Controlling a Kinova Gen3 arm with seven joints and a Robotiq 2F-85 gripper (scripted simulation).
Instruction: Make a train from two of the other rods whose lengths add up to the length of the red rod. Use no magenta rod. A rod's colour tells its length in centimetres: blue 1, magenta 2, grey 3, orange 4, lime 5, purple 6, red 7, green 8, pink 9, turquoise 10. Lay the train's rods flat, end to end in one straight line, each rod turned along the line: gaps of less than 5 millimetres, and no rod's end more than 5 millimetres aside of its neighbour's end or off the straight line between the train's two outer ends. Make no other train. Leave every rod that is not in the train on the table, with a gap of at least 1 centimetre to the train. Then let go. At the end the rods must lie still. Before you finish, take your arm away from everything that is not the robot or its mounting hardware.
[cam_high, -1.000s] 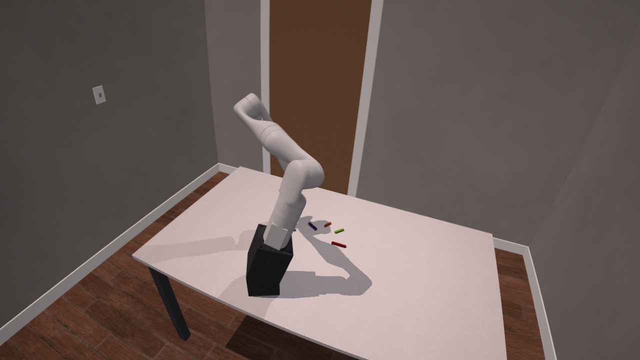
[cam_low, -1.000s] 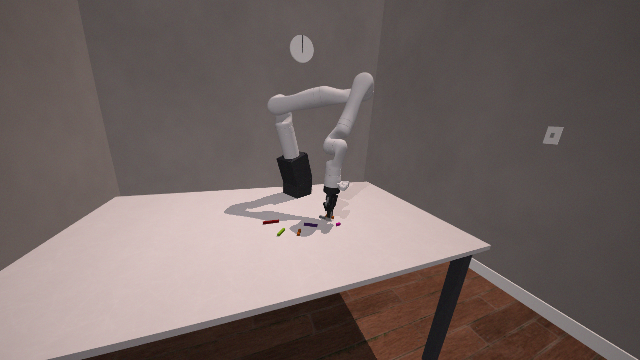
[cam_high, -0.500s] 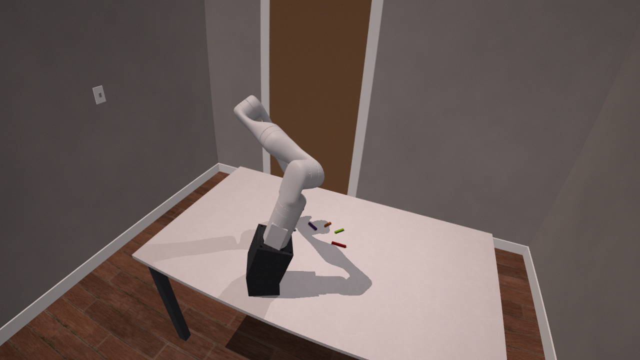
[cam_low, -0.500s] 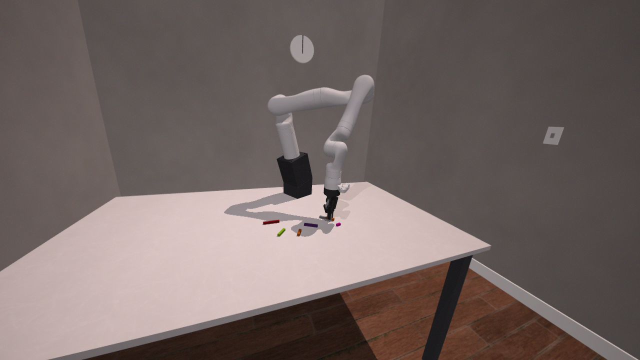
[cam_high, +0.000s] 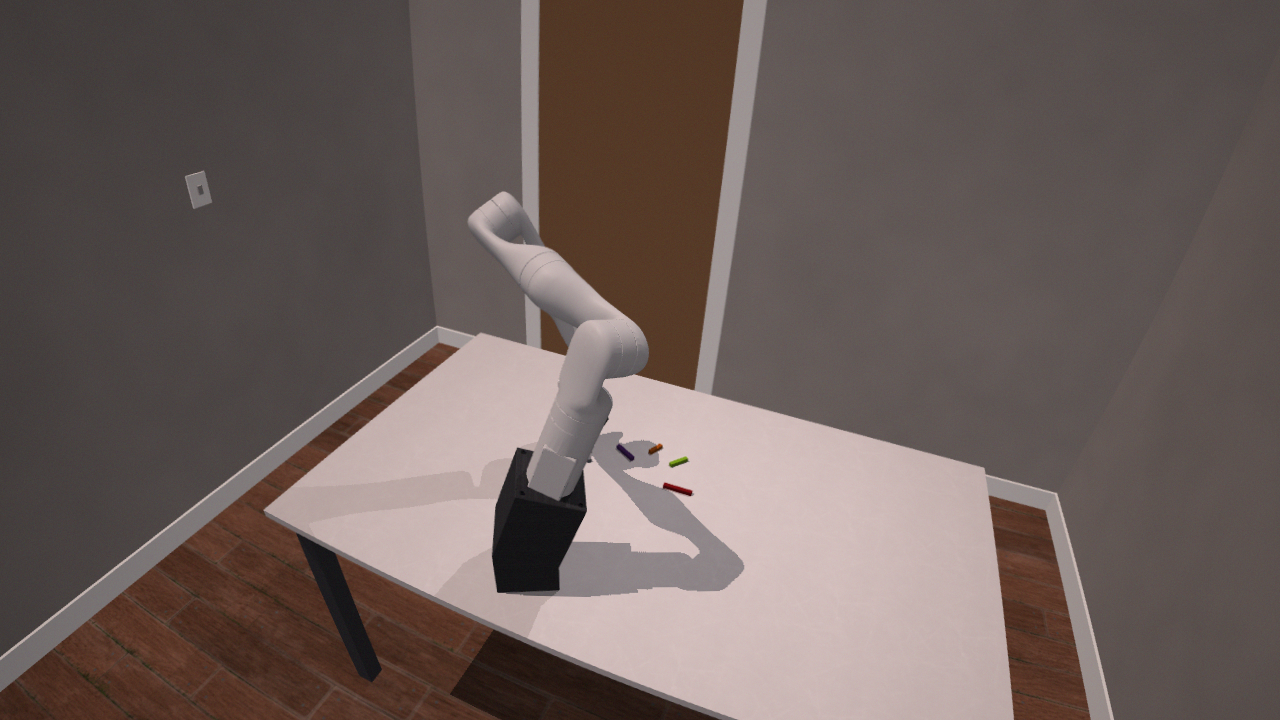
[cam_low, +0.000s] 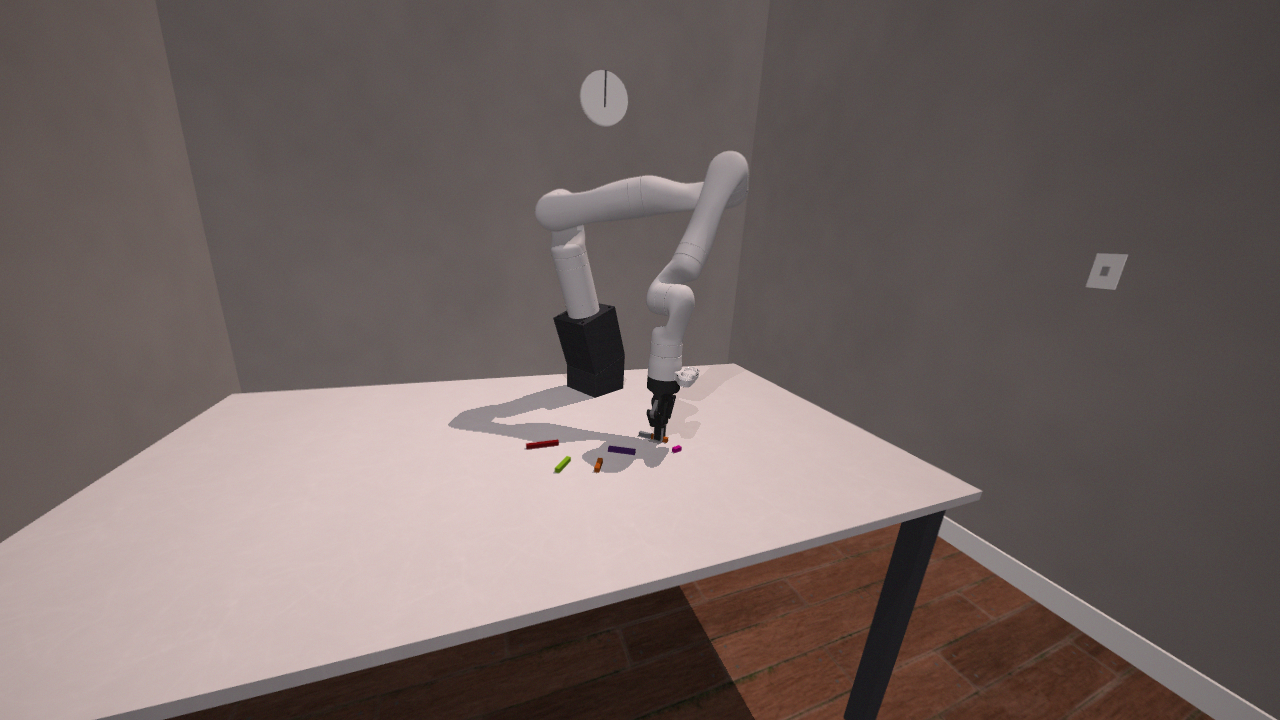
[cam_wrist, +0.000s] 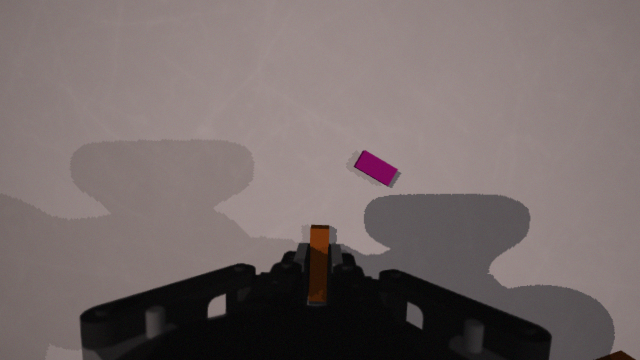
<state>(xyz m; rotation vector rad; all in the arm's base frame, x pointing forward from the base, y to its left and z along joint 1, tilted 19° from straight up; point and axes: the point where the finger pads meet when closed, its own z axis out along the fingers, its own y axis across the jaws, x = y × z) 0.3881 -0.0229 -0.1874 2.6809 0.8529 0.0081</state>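
My gripper (cam_low: 659, 431) points straight down at the table and is shut on an orange rod (cam_wrist: 318, 262), which sticks out past the fingertips; its end shows in the exterior view (cam_low: 665, 438). It is very low over the table; I cannot tell if it touches. A small grey rod (cam_low: 645, 434) lies just left of the fingers. The red rod (cam_low: 541, 444) (cam_high: 677, 488) lies flat further left. A purple rod (cam_low: 621, 450) (cam_high: 624, 452), a lime rod (cam_low: 562, 463) (cam_high: 678, 462) and a second orange rod (cam_low: 597, 463) (cam_high: 655, 447) lie between them. In the top view the arm hides the gripper.
A magenta rod (cam_wrist: 376, 168) (cam_low: 676, 448) lies a short way beyond and right of the fingers. An orange tip (cam_wrist: 619, 355) shows at the wrist view's bottom right corner. The black arm base (cam_low: 590, 349) stands behind the rods.
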